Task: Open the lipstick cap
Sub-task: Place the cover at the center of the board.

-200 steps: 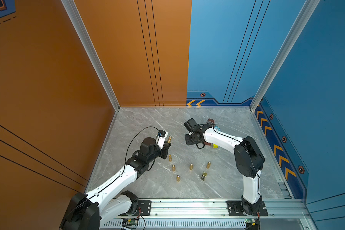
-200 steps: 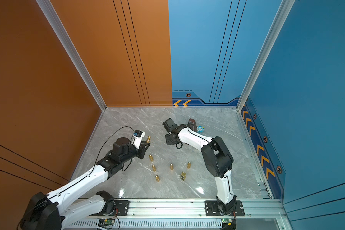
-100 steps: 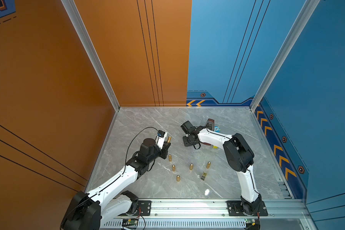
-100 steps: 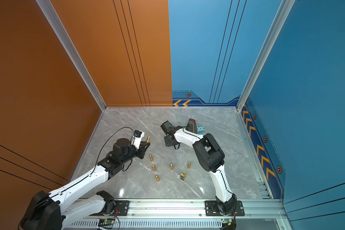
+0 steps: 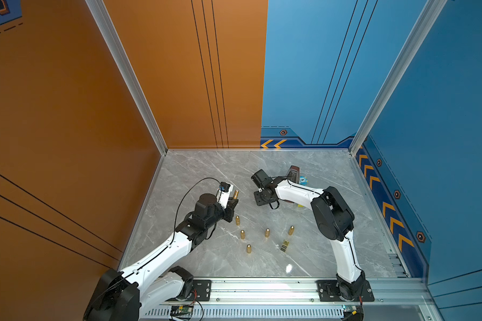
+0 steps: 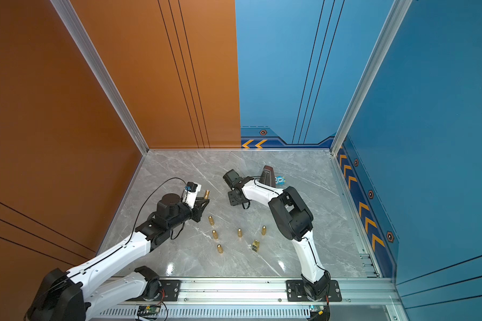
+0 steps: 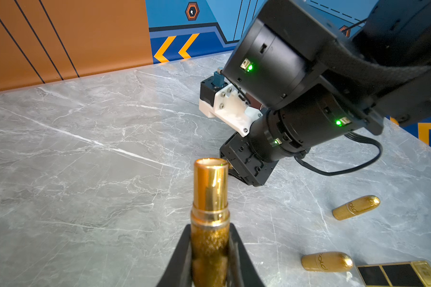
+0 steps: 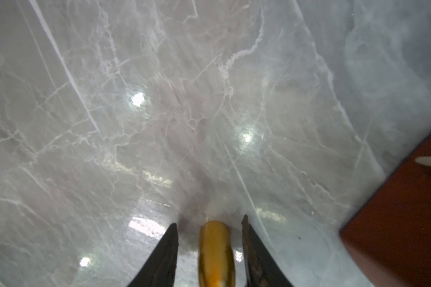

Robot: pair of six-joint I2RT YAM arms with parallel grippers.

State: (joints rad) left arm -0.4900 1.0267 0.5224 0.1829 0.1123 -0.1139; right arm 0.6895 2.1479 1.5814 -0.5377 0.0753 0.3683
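The lipstick (image 7: 210, 193) is a gold tube with its inner barrel bare, and my left gripper (image 7: 210, 228) is shut on its glittery base. Both top views show the lipstick (image 5: 235, 193) (image 6: 206, 193) held above the table in the left gripper (image 5: 233, 201) (image 6: 203, 201). The gold cap (image 8: 215, 251) sits between the fingers of my right gripper (image 8: 209, 220), which is open with a gap on each side. Its rounded end points at the marble close below. From above, the right gripper (image 5: 262, 198) (image 6: 235, 199) points down at the table, hiding the cap.
Several capped gold lipsticks (image 5: 242, 234) (image 5: 267, 233) and a gold square compact (image 5: 284, 245) lie on the grey marble table (image 5: 206, 172) in front of both arms. A red-brown box (image 5: 294, 172) and a small blue item (image 5: 303, 180) sit behind the right arm.
The right gripper's jaws have opened off the cap. Its wrist has shifted slightly down and toward the left arm. The left arm and lipstick have held still.
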